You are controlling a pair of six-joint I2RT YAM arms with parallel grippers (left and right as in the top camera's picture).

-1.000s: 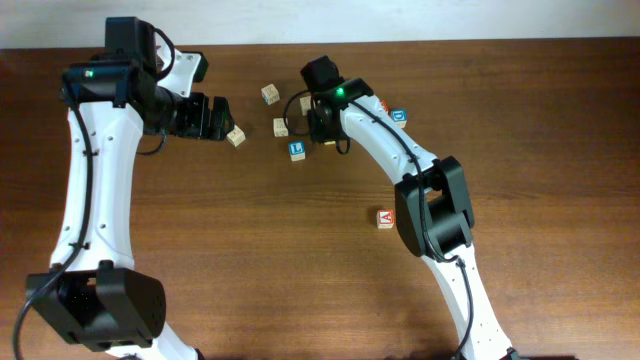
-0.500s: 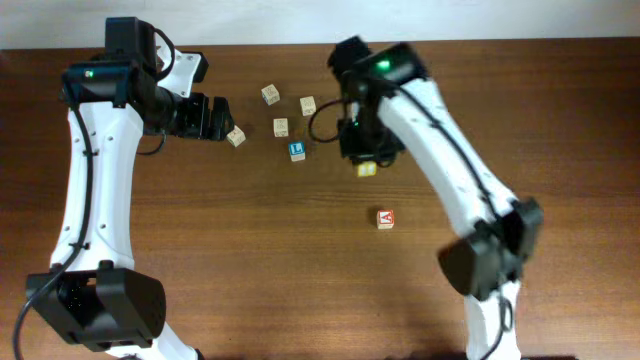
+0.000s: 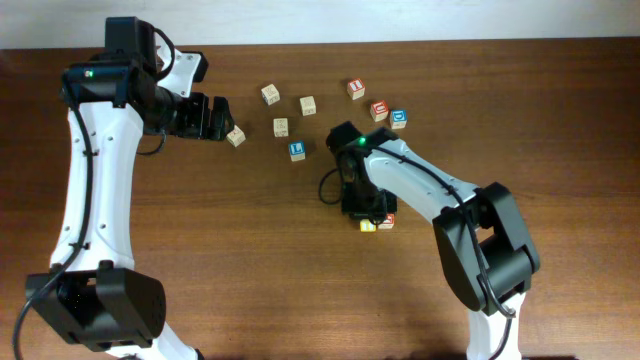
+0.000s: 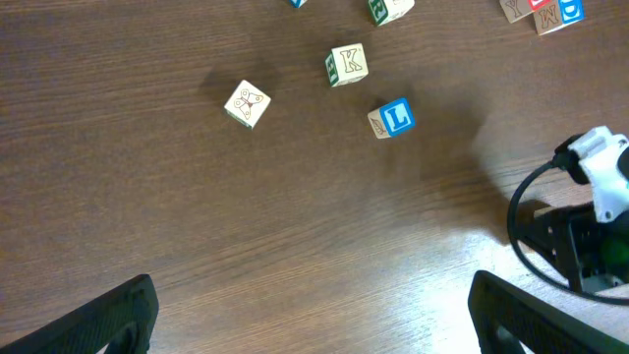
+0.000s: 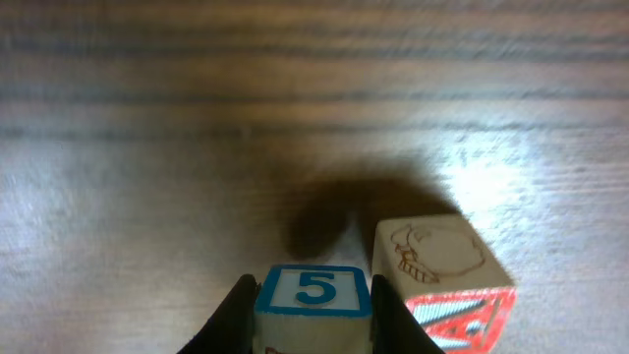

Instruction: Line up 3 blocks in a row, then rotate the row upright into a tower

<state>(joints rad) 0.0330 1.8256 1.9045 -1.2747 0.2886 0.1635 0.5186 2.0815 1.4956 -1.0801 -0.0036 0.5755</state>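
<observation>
"What has the right gripper [image 5: 314, 310] got?"

"The cube with the blue 5 [image 5: 314, 292]. Its fingers [image 5: 239, 317] are drawn in narrow and press on both sides of it. From overhead the top of that cube looks yellowish."

"And the red A cube [image 3: 386, 221]?"

"It's on the table [image 3: 200, 250] right beside the held one, on its right in the wrist view and turned a little corner-on. I can't tell if the two touch, or if the held cube is off the wood."

"What about the left gripper [image 3: 218, 118]?"

"It's spread wide with nothing in it, over at the left side of the table. The pale tan cube [image 3: 236, 137] sits well below its tips, clear of both fingers."

"Where's the blue L cube [image 3: 297, 150]?"

"It lies free between the two arms with the L facing up. The K cube [image 4: 346, 65] is just beside it. More cubes lie scattered further back."
</observation>
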